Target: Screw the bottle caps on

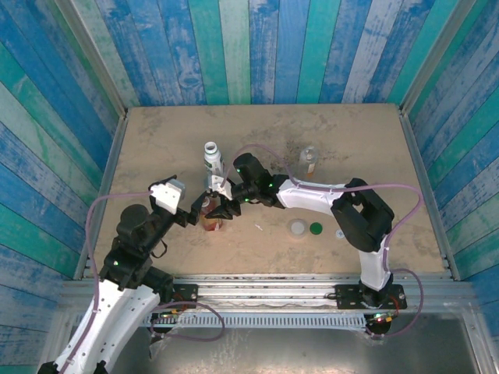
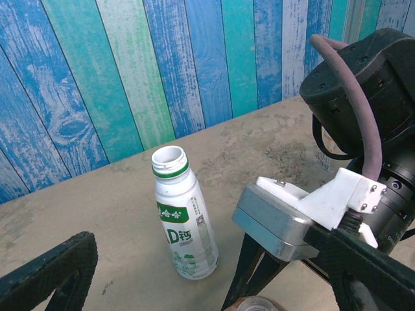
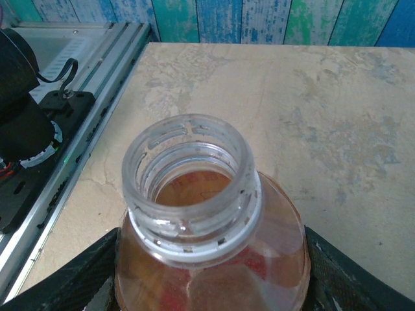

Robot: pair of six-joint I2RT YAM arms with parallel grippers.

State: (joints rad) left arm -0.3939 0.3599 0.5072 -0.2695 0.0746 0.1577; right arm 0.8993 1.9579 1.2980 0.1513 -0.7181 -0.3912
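Right jaws [image 1: 221,207] clasp the uncapped amber bottle [image 3: 211,259] between them, upright on the bench [image 3: 337,129]. Left jaws [image 1: 193,212] gape wide just beside, white bottle [image 2: 183,220] standing beyond them.

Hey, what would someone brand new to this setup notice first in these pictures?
The uncapped amber bottle stands toward the near left of the table, with the right claw reaching over it, fingers flanking both sides. Just behind stands a white bottle, also uncapped. Striped blue-green plank walls surround everything.
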